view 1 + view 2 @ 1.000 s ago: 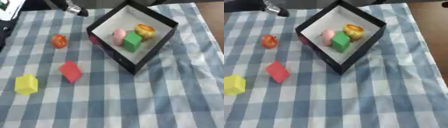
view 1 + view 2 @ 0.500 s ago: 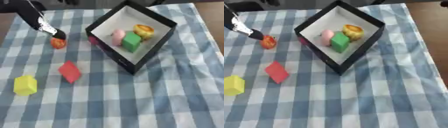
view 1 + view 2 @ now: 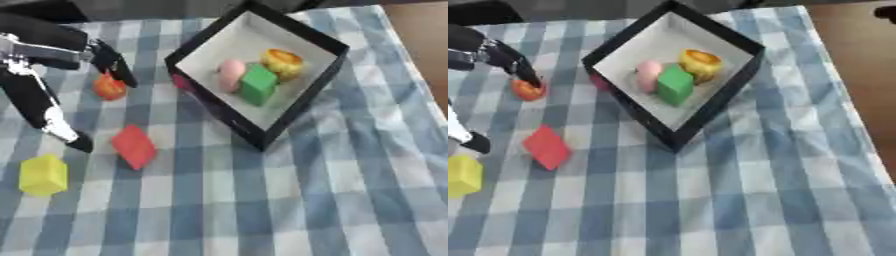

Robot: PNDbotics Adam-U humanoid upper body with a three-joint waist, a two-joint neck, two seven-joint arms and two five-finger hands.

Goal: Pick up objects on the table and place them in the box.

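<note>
Nowhere legible writing; left hand point(image 3: 52, 75) straddles orange object point(image 3: 109, 87).

Two head-mounted eyes, steeply downward, sharing checked table point(image 3: 332, 200) and box point(image 3: 319, 87).

Six small things and one box, on a checked cloth.

Inside the one black box point(image 3: 302, 107): three pieces, namely one pink egg shape point(image 3: 231, 74), one green block point(image 3: 259, 84) and one yellow-orange round thing point(image 3: 283, 62). Out on the one blue-and-white checked cloth point(image 3: 332, 200) over the desk: three more, namely one orange-red round thing point(image 3: 108, 88), one red block point(image 3: 134, 146) and one yellow block point(image 3: 42, 174). Two robot hands point(image 3: 48, 65) in view, the right only by a fingertip.
</note>
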